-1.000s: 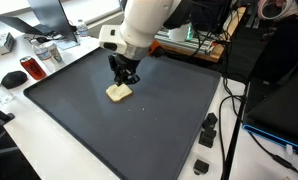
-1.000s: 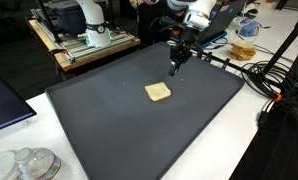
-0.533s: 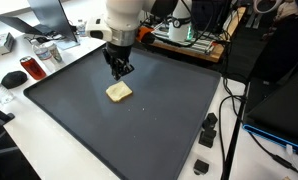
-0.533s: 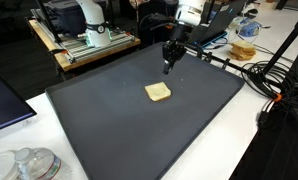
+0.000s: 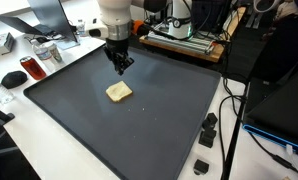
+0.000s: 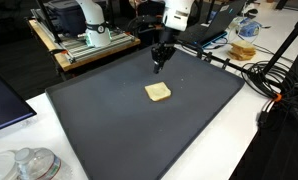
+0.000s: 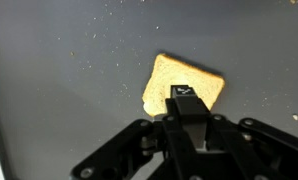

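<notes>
Obs.: the black 2-finger Robotiq gripper (image 5: pixel 120 67) hangs above the far part of the large dark grey rubber-like mat (image 5: pixel 154 135), clear of the surface and holding a dark, narrow object. In the wrist view its fingers (image 7: pixel 186 108) are slightly apart with the object between them. The 1 pale, toasted-looking square slice of bread (image 5: pixel 118 92) lies flat on the mat, near the gripper but apart from it, on the side toward the mat's middle in both exterior views (image 6: pixel 158 92). In the wrist view the slice (image 7: pixel 174 72) sits just beyond the fingertips, and its near edge is hidden behind them. Pale crumbs (image 7: pixel 117 12) are scattered on the mat around it. Risks, as I judge them: 1) with the fingers closed on the object, a straight descent onto the slice would press or dent it rather than take it. 2) The slice is thin and lies flush on the mat, so opened fingers may skid over its top or scrape the mat. 3) A sideways contact would likely push it along the mat or rotate it. 4) Bread is soft and brittle at the crust, so a hard squeeze could tear a corner and shed more crumbs. 5) The fingers block the wrist camera's sight of the near edge, so alignment there is uncertain.
</notes>
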Robot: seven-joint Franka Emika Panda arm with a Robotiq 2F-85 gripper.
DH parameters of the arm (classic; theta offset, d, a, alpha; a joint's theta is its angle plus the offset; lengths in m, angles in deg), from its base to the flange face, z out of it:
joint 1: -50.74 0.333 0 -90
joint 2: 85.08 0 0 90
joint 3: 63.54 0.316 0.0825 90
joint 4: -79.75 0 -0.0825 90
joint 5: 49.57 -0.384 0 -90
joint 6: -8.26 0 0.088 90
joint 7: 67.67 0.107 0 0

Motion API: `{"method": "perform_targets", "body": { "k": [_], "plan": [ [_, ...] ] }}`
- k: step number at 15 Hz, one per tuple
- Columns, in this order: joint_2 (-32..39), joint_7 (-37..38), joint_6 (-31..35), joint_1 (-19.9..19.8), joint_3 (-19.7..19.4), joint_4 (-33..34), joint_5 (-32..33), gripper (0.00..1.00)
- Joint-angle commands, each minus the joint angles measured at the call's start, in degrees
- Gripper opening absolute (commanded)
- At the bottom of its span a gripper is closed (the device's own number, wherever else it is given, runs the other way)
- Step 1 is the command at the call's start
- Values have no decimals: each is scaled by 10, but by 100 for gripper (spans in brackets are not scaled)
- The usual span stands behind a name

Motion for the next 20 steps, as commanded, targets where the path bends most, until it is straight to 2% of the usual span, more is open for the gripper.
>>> {"method": "perform_targets", "body": {
  "k": [1, 3, 4, 7, 8, 9, 12, 20],
  "plan": [
    [-24, -59, 14, -12, 2, -36, -47, 5],
    [-28, -67, 54, -19, 2, -49, -71, 5],
    [-7, -44, 22, 0, -9, -20, -45, 22],
    [-9, -52, 43, -5, -9, -29, -55, 22],
    [-9, -52, 43, -5, -9, -28, -56, 5],
    [-5, -35, 59, 1, -17, -27, -38, 5],
    [6, -80, 69, -13, -3, -24, -73, 5],
    [45, -151, 125, -28, 6, -24, -109, 5]
  ]
}}
